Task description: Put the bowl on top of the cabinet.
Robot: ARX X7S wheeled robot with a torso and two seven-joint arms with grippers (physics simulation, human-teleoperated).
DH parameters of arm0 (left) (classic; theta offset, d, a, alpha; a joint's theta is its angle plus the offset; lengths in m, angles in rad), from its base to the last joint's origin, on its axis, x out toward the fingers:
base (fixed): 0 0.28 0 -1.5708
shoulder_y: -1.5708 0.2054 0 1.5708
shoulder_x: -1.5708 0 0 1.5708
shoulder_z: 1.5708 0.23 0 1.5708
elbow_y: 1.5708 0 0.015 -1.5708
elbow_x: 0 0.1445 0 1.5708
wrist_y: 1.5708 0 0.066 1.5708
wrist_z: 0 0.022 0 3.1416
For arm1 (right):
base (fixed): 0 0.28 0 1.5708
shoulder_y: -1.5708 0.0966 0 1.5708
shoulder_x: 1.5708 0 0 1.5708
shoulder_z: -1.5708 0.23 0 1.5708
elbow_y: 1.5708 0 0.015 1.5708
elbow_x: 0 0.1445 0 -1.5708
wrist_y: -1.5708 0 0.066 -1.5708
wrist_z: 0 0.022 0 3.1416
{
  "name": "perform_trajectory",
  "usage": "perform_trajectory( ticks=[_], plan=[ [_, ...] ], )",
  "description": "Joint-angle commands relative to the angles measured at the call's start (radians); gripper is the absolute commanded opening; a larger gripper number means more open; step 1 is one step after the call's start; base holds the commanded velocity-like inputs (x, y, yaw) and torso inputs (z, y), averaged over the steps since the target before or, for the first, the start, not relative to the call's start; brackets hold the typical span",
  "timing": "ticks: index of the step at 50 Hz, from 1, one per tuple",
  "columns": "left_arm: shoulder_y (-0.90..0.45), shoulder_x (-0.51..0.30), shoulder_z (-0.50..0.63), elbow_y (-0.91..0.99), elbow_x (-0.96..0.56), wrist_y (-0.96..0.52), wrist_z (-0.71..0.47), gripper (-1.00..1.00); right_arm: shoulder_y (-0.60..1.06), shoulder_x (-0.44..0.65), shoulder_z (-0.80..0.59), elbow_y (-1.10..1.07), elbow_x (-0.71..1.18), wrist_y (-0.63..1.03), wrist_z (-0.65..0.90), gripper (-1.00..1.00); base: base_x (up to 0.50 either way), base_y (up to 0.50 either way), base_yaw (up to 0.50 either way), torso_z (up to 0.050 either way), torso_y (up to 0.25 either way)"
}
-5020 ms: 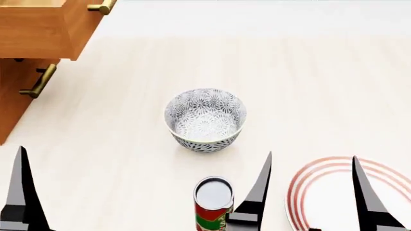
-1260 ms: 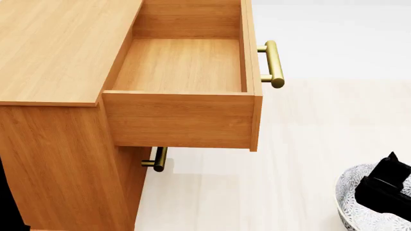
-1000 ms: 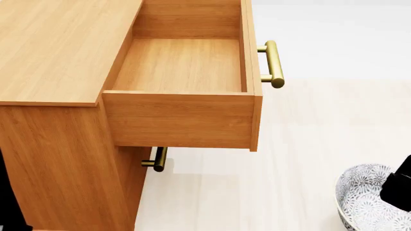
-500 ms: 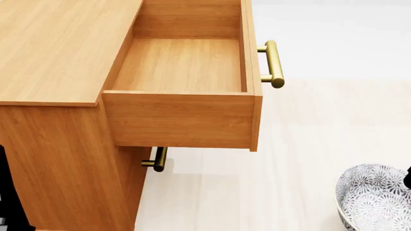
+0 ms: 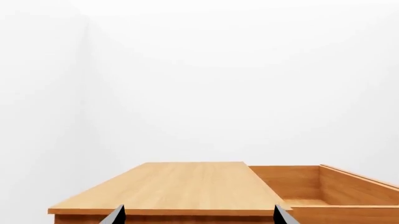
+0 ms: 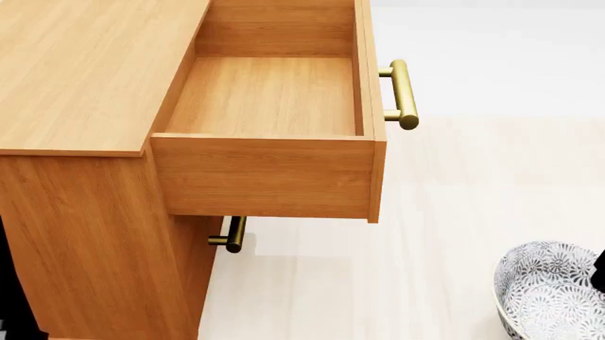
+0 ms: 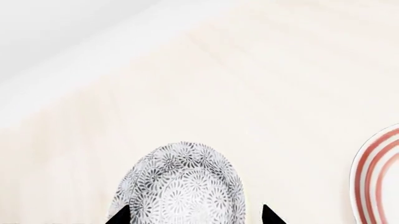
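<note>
Bowl (image 6: 551, 290) sitting low at the right edge of the head view, on the pale wood-look floor (image 6: 454, 212), partly cut off by the frame. Upright, open side up, floral pattern all over the inside. Well apart from the cabinet (image 6: 85, 85), which fills the left half of that view. Nothing resting on the cabinet's flat top. Top drawer (image 6: 269, 106) pulled right out, showing just bare wood inside, brass bar handle (image 6: 402, 93) sticking off its front. Second brass handle (image 6: 232, 234) peeking out lower down, under the open drawer.

Right pincer (image 7: 193, 217) parked right over the bowl in the right wrist view, only the two dark fingertips (image 7: 119, 216) showing at the frame edge. Tips spread apart, about as wide as the bowl, one near each side of it. Can't tell if either tip is actually touching the rim. Red-ringed white plate (image 7: 377, 182) just creeping in at the edge of that same shot, near the bowl but not touching.

Left pincer (image 5: 198, 215) also spread wide, nothing between the tips, just two dark points in the left wrist view. Looking level across the cabinet top from its near edge, open drawer off to one side, plain white wall (image 5: 199, 79) behind. Dark bit of an arm (image 6: 13, 297) at the head view's lower left corner, beside the cabinet's side panel.
</note>
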Motion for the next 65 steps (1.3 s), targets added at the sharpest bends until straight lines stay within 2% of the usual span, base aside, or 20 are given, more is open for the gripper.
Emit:
perform_trajectory(
  ticks=[1,30,65],
  plan=[
    [0.000,-0.007,0.001,-0.004,-0.006,0.008,-0.007,1.00,-0.024,-0.009,-0.033,0.021,-0.045,-0.044,-0.044,1.00,0.00,0.00,0.00,0.000,0.000],
    [-0.001,-0.020,0.016,-0.032,-0.006,0.023,-0.021,1.00,-0.086,-0.071,-0.071,0.136,-0.190,-0.249,-0.165,1.00,0.00,0.00,0.00,0.000,0.000],
    [-0.002,-0.030,0.036,-0.058,0.004,0.043,-0.032,1.00,-0.109,-0.116,-0.163,0.264,-0.321,-0.400,-0.277,1.00,0.00,0.00,0.00,0.000,0.000]
  ],
)
